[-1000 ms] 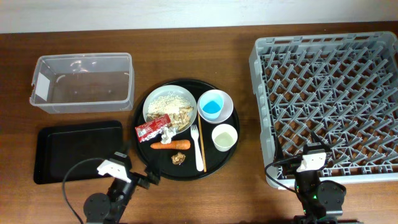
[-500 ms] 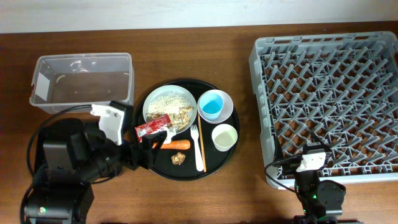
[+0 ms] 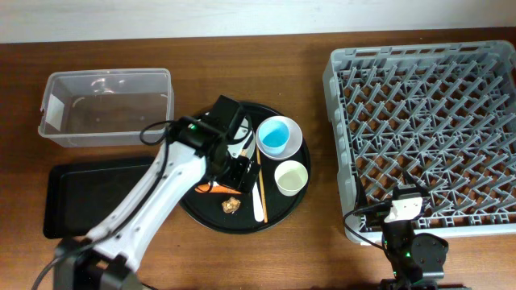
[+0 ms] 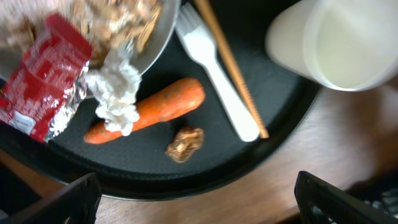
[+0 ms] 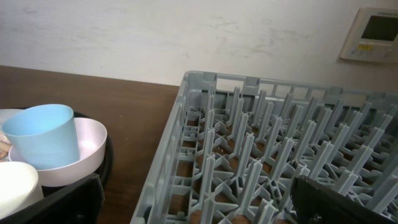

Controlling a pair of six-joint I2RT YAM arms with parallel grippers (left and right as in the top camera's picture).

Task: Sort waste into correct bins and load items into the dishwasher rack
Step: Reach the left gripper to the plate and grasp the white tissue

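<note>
Carrot (image 4: pixel 152 107) touching napkin (image 4: pixel 117 93); left tool (image 4: pixel 199 202) spread above.

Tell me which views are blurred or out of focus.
Left wrist: soft throughout, the white cup most blurred, the carrot clearer. Right wrist: sharp on the dishwasher rack and light-blue cup. Overhead: crisp, evenly lit, no harsh shadows.

Probably a lab or office room; wooden table (image 3: pixel 318 246), plain white wall (image 5: pixel 155 37), wall-mounted control panel (image 5: pixel 376 34)
</note>
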